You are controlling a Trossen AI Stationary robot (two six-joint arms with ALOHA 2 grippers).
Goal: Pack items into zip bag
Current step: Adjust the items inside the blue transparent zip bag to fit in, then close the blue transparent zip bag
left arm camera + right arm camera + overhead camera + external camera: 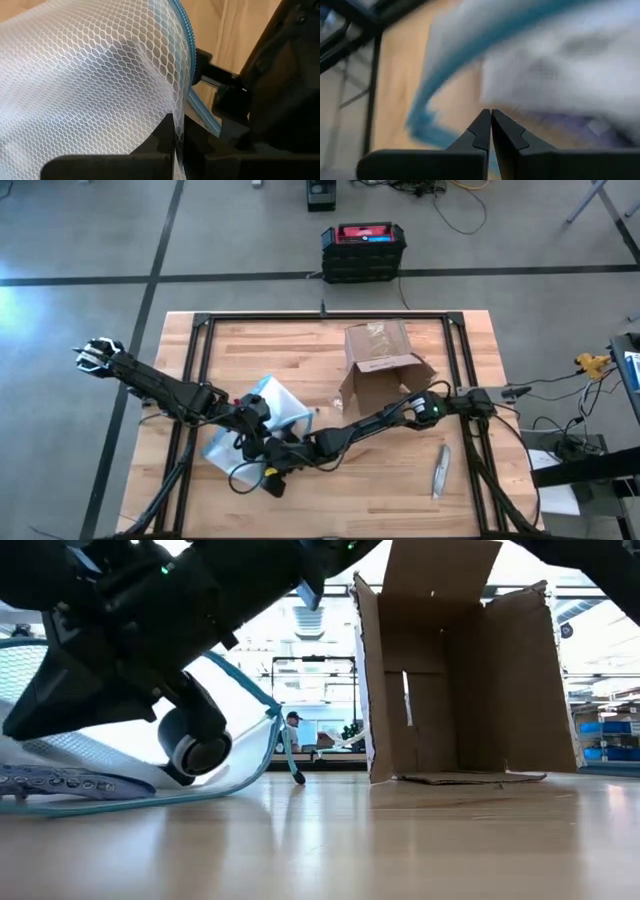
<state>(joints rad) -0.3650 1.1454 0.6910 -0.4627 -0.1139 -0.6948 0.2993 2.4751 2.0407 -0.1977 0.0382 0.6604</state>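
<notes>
Both grippers are bunched up over the bag now. Left gripper [175,150] has its fingers pinched tight on the mesh wall of the zip bag [262,420], right by the blue zipper edge [182,55], and it's holding that side up. Right gripper [490,132] is clenched too, fingertips pressed together just beside the bag's blue rim; whether it has any plastic between them, I can't tell from here.

From table level you can see the bag's mouth bowed open, the blue edge curving up off the wood, dark arms crowding over it.

This looks like a later step: there's already a purple-grey item in the bag. I'd say the packing itself is already under way.

A little farther back, between bag and cardboard box [382,365], there's a small pale piece on the wood [339,405], which I'd take for one of the items, though it's too tiny to be sure. Off to the right lies a slim grey tool [440,470], untouched.

Next move, I reckon: left keeps the bag propped, right lets go, reaches back for that little piece, and drops it through the mouth.
</notes>
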